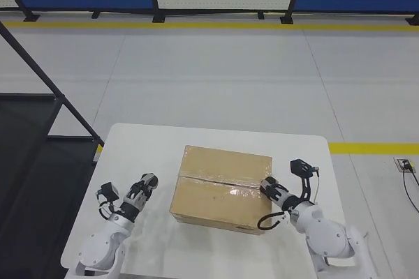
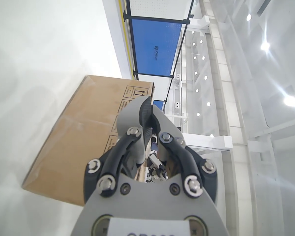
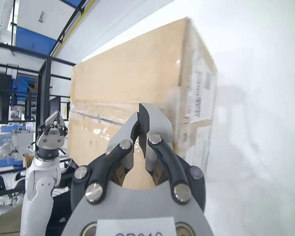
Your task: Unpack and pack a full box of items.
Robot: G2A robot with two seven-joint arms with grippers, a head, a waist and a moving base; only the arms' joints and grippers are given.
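Box (image 1: 222,190) sits closed in the middle of the desk (image 1: 146,150) | your left pincer (image 2: 150,105) is pressed together, near its side, not touching | right pincer (image 3: 140,110) pressed together too, right by the tape seam (image 1: 223,183) end

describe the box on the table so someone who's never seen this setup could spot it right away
Start from the white table seen from above. The cardboard box sits near its middle, between the left hand and the right hand. It is the one brown thing on the white surface, closed, with clear tape running along its top seam.
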